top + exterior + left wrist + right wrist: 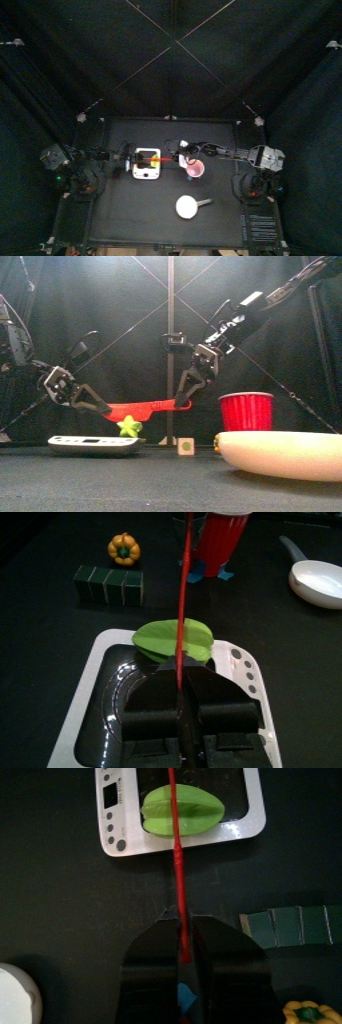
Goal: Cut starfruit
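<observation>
Starfruit [174, 640] — small, bright yellow-green, ridged, with a star-like outline in the front view [128, 427]. It sits on the white board [100, 682] at the left part of the desk [120, 205], at the right edge of the board's dark inner surface, overlapping the white rim. A thin red strip [144, 409] spans between the two arms, passing directly over the fruit; in the right wrist view the strip [175, 858] crosses the fruit [181, 811] along its middle. Left end effector [186, 717]: jaws pressed together on one end of the red strip, positioned over the board with the fruit just ahead of the fingertips. Right end effector [182, 943]: jaws closed on the other end of the strip, off the board's edge, fruit farther ahead along the strip. In the front view the strip runs just above the fruit's top — contact cannot be judged. Elsewhere on the desk: red cup [245, 413], white pan [283, 453], green block [107, 582], small yellow pepper [123, 549].
</observation>
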Available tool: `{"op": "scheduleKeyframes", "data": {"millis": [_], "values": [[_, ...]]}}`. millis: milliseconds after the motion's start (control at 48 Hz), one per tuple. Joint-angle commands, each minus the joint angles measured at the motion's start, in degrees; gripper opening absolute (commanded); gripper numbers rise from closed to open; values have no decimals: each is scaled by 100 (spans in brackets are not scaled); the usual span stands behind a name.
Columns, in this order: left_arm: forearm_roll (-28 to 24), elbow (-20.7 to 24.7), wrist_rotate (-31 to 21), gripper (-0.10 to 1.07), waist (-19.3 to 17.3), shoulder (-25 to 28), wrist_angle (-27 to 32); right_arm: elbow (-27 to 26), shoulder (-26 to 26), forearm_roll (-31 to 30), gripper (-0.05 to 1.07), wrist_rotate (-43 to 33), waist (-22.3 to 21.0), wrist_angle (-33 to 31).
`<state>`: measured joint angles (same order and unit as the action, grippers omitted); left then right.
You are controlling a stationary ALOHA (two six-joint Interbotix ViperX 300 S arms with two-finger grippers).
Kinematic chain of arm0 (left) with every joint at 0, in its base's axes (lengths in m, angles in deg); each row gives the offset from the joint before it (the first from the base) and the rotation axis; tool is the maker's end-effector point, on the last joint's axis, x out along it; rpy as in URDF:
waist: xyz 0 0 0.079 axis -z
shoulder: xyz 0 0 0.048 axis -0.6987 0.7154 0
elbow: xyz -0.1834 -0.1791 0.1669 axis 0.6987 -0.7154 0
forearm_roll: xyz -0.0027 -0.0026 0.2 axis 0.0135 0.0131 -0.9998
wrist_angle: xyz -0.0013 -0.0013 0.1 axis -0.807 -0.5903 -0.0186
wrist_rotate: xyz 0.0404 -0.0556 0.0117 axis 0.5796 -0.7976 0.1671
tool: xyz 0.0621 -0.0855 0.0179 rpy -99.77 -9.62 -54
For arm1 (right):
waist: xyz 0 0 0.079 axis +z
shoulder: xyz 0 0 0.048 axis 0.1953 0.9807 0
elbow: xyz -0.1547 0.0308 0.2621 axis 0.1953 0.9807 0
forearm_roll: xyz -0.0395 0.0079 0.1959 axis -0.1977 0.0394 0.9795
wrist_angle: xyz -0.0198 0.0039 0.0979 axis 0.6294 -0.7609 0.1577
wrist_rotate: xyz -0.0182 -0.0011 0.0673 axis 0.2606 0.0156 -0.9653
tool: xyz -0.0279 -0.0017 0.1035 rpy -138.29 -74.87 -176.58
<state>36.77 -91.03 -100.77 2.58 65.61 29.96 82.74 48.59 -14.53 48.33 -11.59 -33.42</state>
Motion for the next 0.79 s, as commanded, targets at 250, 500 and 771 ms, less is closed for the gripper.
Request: {"op": "scheduleKeyframes", "data": {"millis": [250, 500, 771], "values": [[79, 35, -26, 30, -88, -9, 211, -149, -18, 18, 34, 18, 53, 53], [167, 18, -18, 30, -88, -9, 220, -264, 105, 9, 34, 18, 53, 114], [158, -9, -18, 30, -79, -18, 220, -325, 167, 9, 34, 9, 53, 97]]}}
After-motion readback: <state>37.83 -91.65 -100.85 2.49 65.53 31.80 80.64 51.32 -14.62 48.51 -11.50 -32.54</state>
